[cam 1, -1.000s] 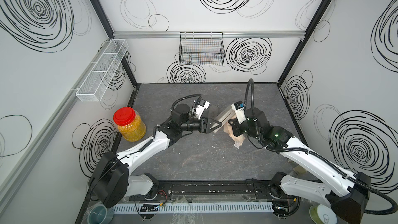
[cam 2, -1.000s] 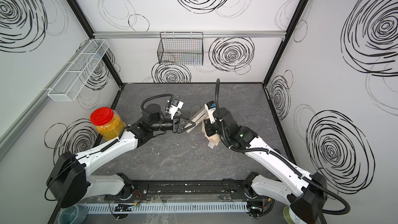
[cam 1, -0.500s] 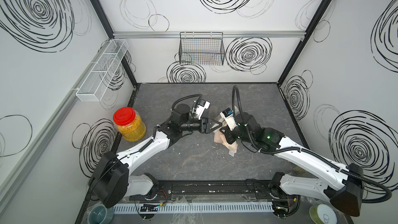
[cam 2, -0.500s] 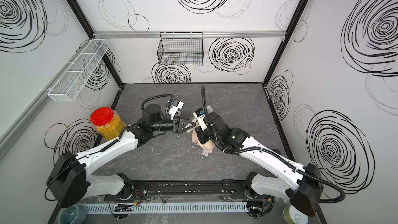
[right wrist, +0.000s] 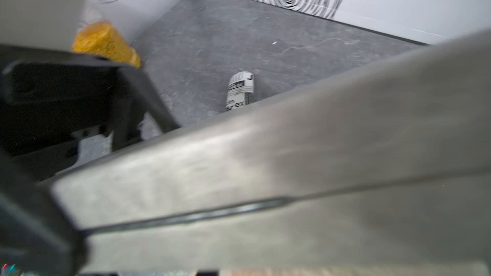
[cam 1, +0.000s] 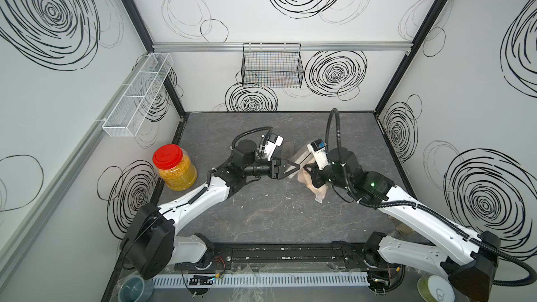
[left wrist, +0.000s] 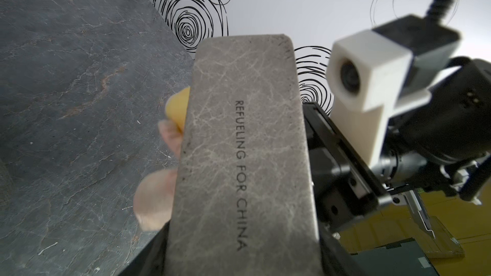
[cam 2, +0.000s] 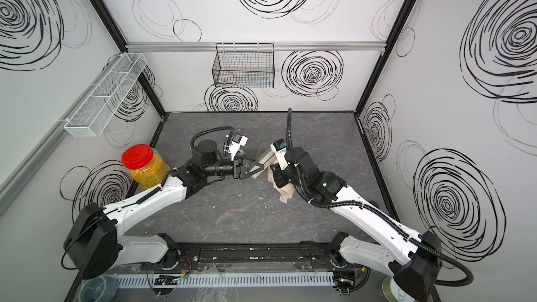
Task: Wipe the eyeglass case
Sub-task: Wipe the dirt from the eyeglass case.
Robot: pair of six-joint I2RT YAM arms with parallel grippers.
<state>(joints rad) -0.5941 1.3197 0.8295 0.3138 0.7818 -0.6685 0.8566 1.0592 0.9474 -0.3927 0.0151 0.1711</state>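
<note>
Two white robot arms reach in over a dark grey, marbled tabletop (cam 1: 261, 213) and meet near its middle. The left arm stretches forward with its wrist level. The left claw (cam 1: 291, 167) is closed partway around one end of the eyeglass case (cam 1: 302, 153) and holds it in the air above the tabletop, slanting away from the claw. The right arm bends in from the other side, and the right claw (cam 1: 308, 171) is closed tight on a peach cloth (cam 1: 315, 185) at the case's side. The cloth hangs below it, with a white label dangling.

In the left wrist view the eyeglass case (left wrist: 247, 155) is a long, flat grey slab with rounded corners and pale marble veins, printed "REFUELING FOR CHINA". The cloth (left wrist: 154, 203) shows at its edge. A red-lidded jar (cam 1: 174, 167) stands at the tabletop's left edge.
</note>
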